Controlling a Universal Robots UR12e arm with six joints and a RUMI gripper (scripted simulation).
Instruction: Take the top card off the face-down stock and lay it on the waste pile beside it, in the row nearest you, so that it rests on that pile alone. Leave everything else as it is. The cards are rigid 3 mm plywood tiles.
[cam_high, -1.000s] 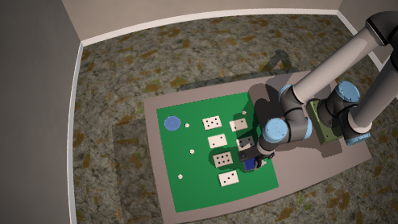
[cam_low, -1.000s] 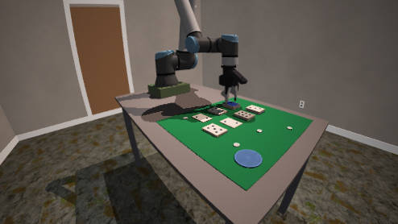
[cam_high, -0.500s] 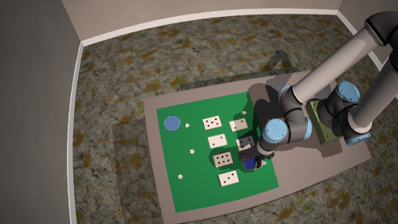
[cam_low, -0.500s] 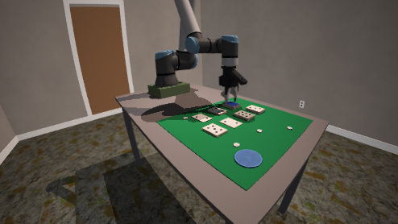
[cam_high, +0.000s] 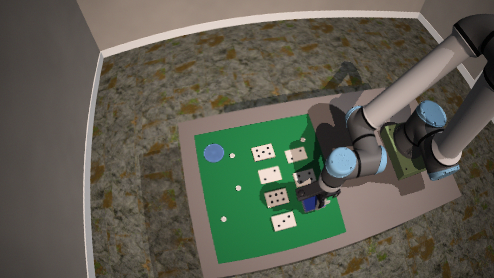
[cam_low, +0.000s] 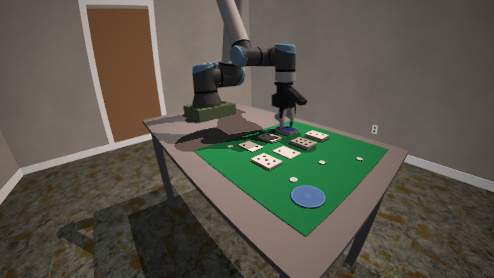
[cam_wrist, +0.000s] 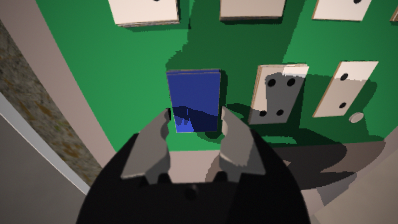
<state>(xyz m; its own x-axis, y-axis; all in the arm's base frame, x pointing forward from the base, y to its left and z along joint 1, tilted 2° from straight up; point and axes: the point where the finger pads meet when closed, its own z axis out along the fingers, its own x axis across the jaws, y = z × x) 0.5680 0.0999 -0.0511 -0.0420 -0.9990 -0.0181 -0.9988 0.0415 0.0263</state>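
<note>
The face-down stock is a blue-backed stack on the green mat, near the mat's edge on the robot's side. It also shows in the top view and the exterior view. My gripper hangs low over the stock's near end, with one finger on each long side of the top card. The fingers stand close beside the card edges and are open. The waste pile is a face-up pip card right beside the stock, lying in the arm's shadow.
Several face-up pip cards lie in a row farther out on the mat, with one more beside the waste pile. A blue disc and small white chips lie on the far side. The robot base stands on the table beside the mat.
</note>
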